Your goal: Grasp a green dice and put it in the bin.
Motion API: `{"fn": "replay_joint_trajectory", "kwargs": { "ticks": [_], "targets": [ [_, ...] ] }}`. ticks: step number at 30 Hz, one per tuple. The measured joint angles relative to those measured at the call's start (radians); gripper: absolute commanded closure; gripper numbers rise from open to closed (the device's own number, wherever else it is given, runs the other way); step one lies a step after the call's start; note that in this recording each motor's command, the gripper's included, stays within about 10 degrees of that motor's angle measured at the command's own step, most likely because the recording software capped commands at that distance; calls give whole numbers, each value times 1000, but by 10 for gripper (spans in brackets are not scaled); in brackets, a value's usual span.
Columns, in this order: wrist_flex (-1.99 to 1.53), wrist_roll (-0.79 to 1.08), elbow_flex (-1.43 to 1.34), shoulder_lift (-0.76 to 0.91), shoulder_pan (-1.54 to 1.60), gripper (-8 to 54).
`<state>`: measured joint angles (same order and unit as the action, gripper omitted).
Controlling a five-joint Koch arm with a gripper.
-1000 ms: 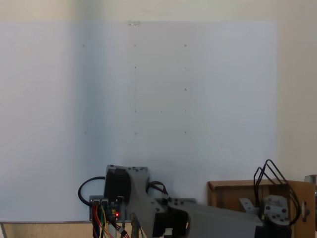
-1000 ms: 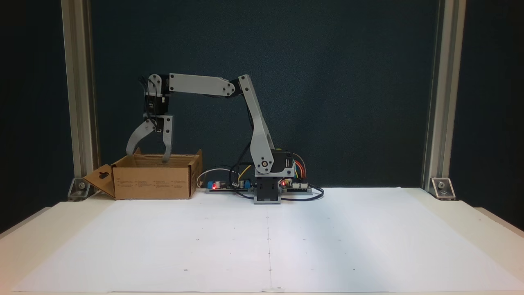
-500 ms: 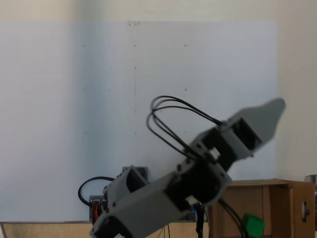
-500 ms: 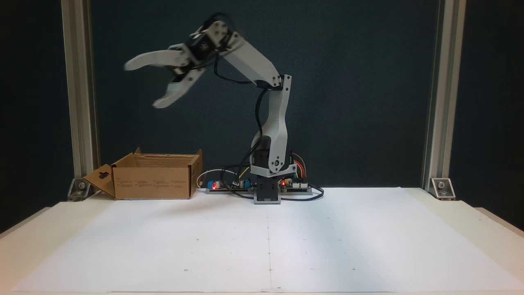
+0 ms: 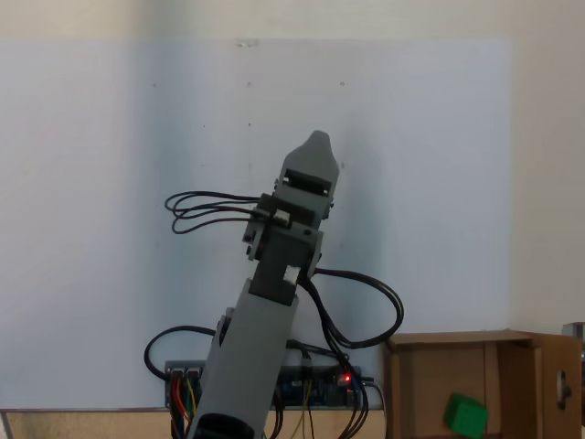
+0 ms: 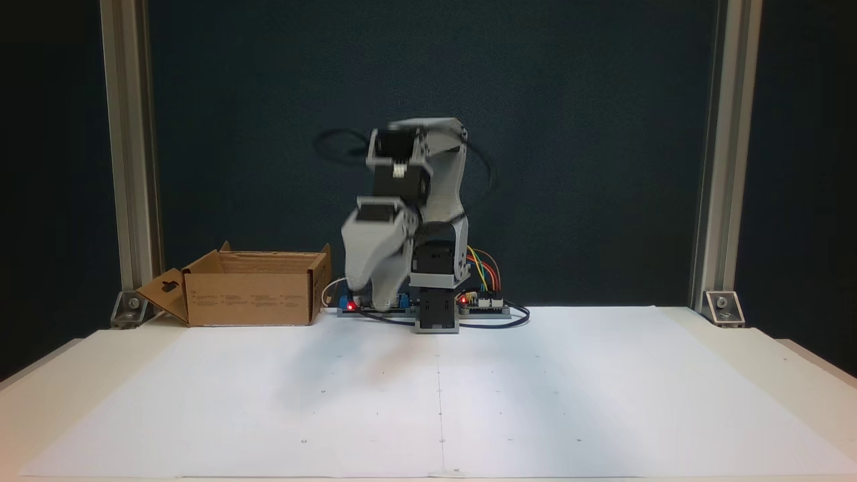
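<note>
Swung away from the bin, the arm now folds back over its base, the drop apparently done.

Lower right of a fixed view: the green dice point(image 5: 467, 414) lies inside the cardboard bin point(image 5: 416, 380); the gripper point(image 5: 313, 163) points up-frame at centre, its jaws stacked but part open. In the front fixed view, the blurred gripper point(image 6: 370, 289) hangs just right of the bin point(image 6: 249, 295); the next move seems only to settle at rest.

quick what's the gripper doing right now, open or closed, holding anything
Gripper: part open; the view is blurred. It holds nothing: the small bright green dice lies inside the brown cardboard bin.
</note>
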<state>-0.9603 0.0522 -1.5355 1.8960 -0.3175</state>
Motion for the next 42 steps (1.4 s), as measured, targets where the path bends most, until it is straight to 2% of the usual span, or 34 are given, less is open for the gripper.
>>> {"fn": "replay_joint_trajectory", "kwargs": {
  "ticks": [9, 13, 16, 42],
  "targets": [
    [318, 0, -242, 147, 175, 11],
    [505, 0, -495, 273, 175, 12],
    [565, 0, -528, 311, 172, 14],
    [1299, 0, -698, 353, 144, 14]
  ]
}}
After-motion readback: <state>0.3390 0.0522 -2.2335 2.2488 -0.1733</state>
